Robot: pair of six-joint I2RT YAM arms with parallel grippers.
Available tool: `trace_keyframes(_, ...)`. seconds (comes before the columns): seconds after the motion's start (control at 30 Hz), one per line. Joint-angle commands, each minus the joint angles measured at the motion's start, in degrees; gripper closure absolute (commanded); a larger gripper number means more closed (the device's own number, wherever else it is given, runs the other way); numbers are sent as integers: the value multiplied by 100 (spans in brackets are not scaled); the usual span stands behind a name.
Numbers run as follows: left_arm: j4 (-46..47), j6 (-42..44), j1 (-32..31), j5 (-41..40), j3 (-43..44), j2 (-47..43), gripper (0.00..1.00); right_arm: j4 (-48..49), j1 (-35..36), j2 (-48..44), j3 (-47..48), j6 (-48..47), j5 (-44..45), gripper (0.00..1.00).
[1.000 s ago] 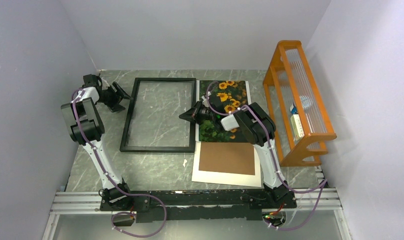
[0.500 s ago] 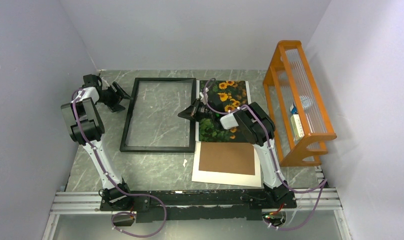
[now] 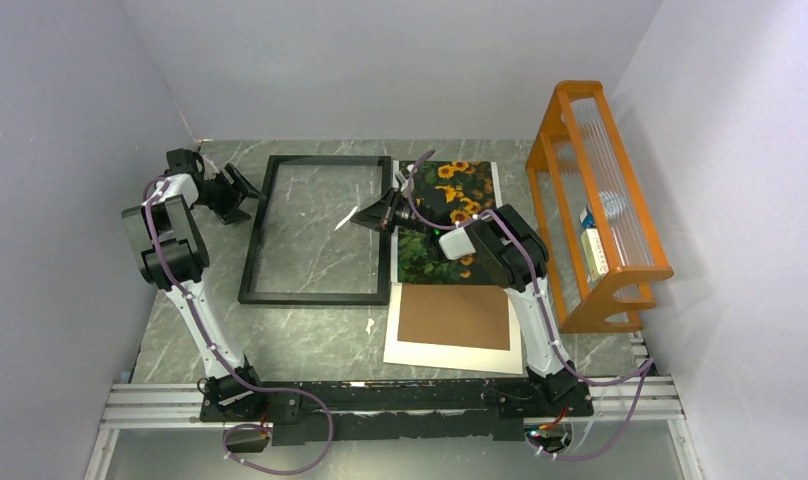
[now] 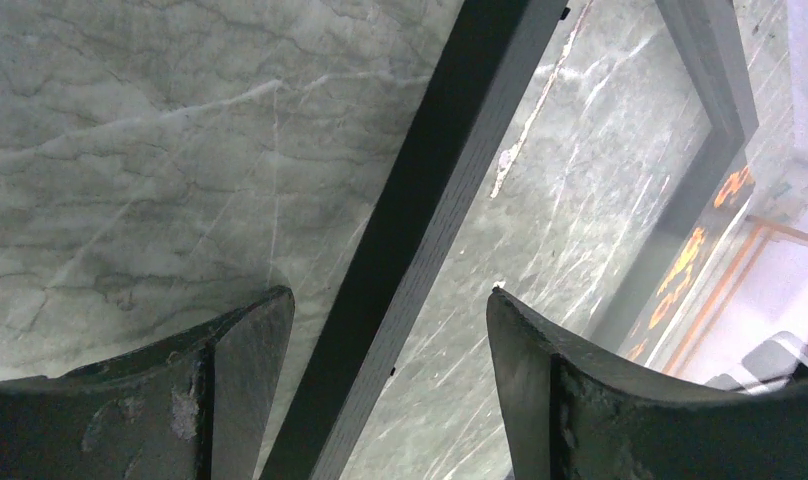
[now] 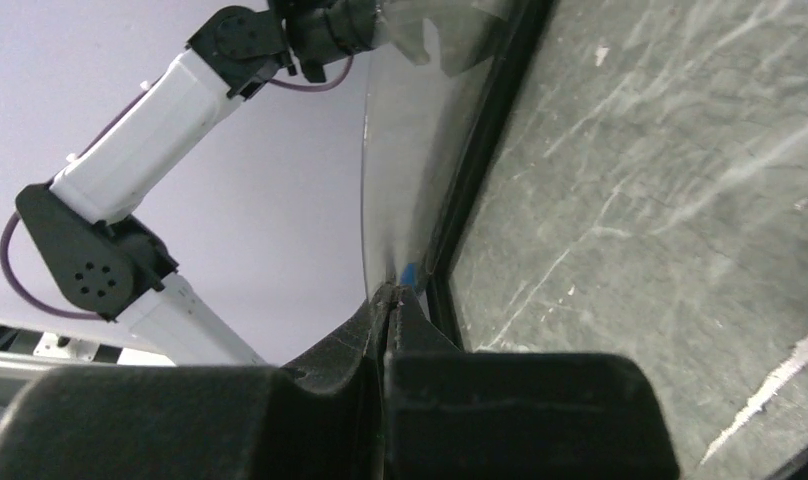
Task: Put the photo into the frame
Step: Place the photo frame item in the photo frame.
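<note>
The black frame (image 3: 255,235) lies flat at the table's left centre. The sunflower photo (image 3: 450,190) lies flat right of it, partly under my right arm. My left gripper (image 3: 242,190) is open, its jaws straddling the frame's left bar (image 4: 430,170) in the left wrist view (image 4: 390,300). My right gripper (image 3: 365,215) hangs over the frame's right bar. In the right wrist view it (image 5: 393,295) is shut on the edge of a thin clear sheet (image 5: 400,180), which bows upward beside the frame bar (image 5: 490,130).
A brown backing board (image 3: 453,317) lies on a white mat sheet (image 3: 405,345) in front of the photo. An orange wooden rack (image 3: 600,200) stands along the right wall. Walls close in on the left, back and right.
My right gripper has risen and turned a little over the frame's right bar, and a pale sliver of clear sheet now shows at its tips. The left arm has not moved.
</note>
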Motion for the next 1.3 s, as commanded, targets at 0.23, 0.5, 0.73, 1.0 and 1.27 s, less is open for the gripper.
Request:
trace_keyframes(0.23, -26, 55, -66, -392, -173, 220, 23, 241, 45, 140, 174, -291, -185, 97)
trace_keyframes(0.5, -44, 39, -65, -470, -168, 171, 23, 239, 92, -70, 317, -311, -311, 83)
trace_keyframes(0.73, -35, -33, -67, -577, -189, 86, 23, -58, 123, -258, 705, -241, -297, 80)
trace_keyframes(1.0, 24, -194, -66, -1112, -328, -163, 23, 263, 230, -392, 892, -319, -584, 100)
trace_keyframes(1.27, -82, -704, -31, -2604, -524, -777, 23, -40, 287, -612, 1143, -636, -749, 100)
